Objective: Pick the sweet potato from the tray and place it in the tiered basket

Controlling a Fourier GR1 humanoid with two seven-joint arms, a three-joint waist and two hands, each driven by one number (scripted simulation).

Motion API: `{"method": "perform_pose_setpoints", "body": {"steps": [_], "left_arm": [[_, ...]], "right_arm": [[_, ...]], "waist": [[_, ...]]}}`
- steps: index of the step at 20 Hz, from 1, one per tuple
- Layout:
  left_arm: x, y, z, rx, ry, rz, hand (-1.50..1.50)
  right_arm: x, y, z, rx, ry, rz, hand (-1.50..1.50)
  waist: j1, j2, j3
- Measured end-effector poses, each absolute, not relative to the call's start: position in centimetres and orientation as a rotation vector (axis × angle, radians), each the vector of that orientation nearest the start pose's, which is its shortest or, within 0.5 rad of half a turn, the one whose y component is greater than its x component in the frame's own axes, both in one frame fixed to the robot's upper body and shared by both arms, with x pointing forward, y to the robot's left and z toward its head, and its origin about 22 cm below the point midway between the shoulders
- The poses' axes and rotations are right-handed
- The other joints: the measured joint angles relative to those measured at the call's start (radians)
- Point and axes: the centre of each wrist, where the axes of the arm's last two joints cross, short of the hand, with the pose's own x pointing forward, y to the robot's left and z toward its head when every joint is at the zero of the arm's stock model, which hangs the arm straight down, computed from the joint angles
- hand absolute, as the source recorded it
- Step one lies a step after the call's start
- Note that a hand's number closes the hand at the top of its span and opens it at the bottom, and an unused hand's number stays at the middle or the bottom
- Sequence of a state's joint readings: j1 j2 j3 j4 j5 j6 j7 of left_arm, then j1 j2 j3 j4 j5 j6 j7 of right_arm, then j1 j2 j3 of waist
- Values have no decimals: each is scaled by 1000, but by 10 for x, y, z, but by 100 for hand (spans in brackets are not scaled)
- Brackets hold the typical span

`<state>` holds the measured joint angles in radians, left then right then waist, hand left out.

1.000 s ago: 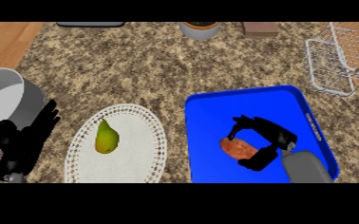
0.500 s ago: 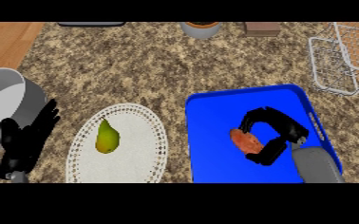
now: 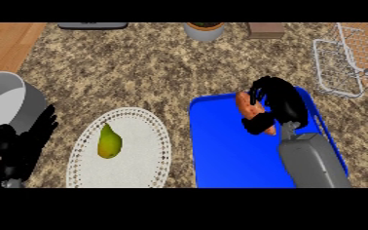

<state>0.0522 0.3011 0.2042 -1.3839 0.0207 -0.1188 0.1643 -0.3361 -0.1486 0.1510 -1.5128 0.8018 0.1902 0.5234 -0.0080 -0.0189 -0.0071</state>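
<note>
We are gripping the sweet potato (image 3: 249, 106) with our right hand (image 3: 277, 105), fingers curled round it over the blue tray's (image 3: 223, 151) far edge; the wire tiered basket (image 3: 338, 66) is sitting beyond, and our left hand (image 3: 25, 143) is resting open beside the pear (image 3: 108, 141) plate (image 3: 144, 165)

Pear (image 3: 108, 142) on plate (image 3: 144, 163) left of tray (image 3: 223, 151), tiered basket (image 3: 338, 68) behind tray at right
</note>
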Motion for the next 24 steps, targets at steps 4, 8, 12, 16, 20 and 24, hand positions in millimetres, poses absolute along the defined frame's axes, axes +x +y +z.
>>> {"method": "perform_pose_setpoints", "body": {"steps": [4,8,12,16,20,24], "left_arm": [[216,361,-19,291,-1173,-59,0],[218,360,-18,284,-1186,-57,0],[218,362,-21,284,-1196,-57,0],[223,359,-16,282,-1201,-59,0],[218,359,-16,281,-1197,-64,0],[223,358,-12,283,-1200,-71,0]], "right_arm": [[300,-156,114,-1025,-1247,727,150],[286,-125,154,-1185,-1287,600,150],[284,-118,184,-1246,-1335,510,150],[292,-133,202,-1265,-1361,427,150],[314,-162,220,-1285,-1392,351,150],[345,-194,215,-1317,-1403,336,150]], "waist": [[-6,0,1],[0,7,4],[6,13,5],[9,16,6],[13,18,7],[18,21,7]]}}
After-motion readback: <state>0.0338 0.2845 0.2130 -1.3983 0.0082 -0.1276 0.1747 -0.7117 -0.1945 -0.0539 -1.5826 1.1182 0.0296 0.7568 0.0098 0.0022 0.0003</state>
